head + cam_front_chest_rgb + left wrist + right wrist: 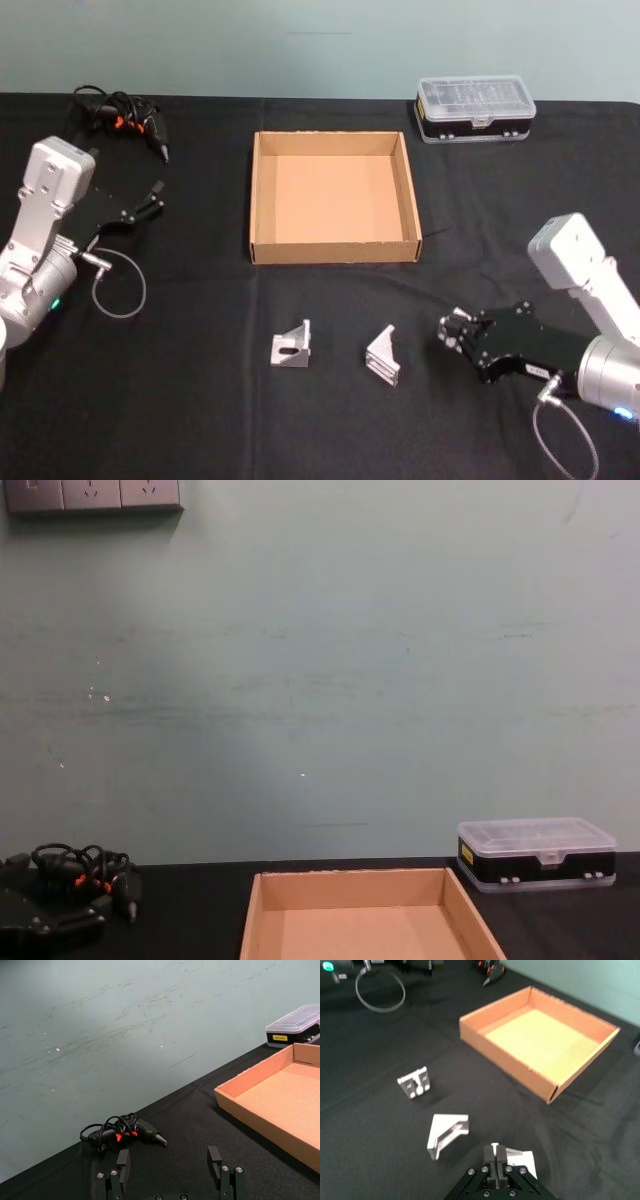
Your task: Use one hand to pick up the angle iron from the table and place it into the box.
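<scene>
The tan cardboard box (331, 252) lies open on the black table (190, 420), with nothing in it, also seen in the right wrist view (505, 1060). Two silver angle irons (291, 345) (383, 353) lie on the table in front of the box. To their right, my right gripper (455, 330) sits low over the table. In its wrist view the fingers (493, 1152) are shut on the edge of a third angle iron (526, 1162). My left gripper (150, 200) is parked at the left, open and holding nothing (169, 1160).
A clear-lidded plastic case (475, 108) stands at the back right. A black tool with a coiled cable (125, 115) lies at the back left. A thin cable loop (120, 285) hangs by the left arm.
</scene>
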